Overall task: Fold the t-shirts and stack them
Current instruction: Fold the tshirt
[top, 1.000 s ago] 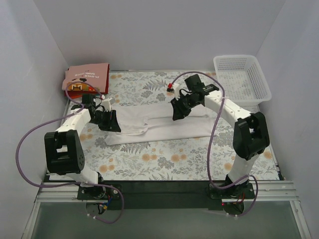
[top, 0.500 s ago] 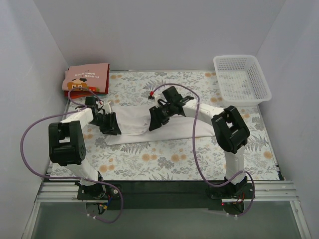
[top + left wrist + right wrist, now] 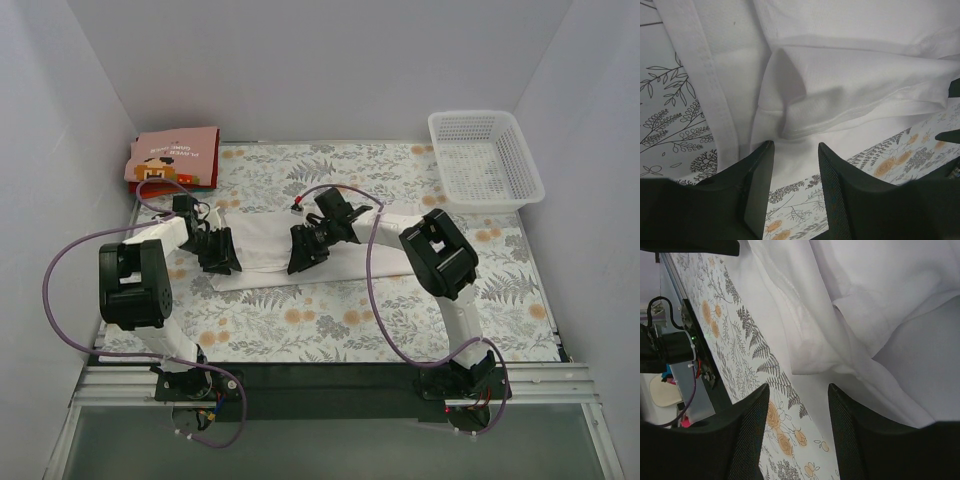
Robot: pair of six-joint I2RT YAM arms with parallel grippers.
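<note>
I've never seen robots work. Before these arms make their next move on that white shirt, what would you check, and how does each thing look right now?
1. Is the left gripper ready to grab: ok, jaws apart, nothing between them.
2. Is the right gripper ready: ok, jaws apart at the shirt's edge.
3. Is the white t-shirt lying smooth: not ok, a flap is bunched and creased.
4. Are the fingertips touching cloth: cannot tell.
5. Is the folded pink t-shirt out of the way: ok, far left corner, apart from both arms.
6. Is the basket out of the way: ok, far right corner.
</note>
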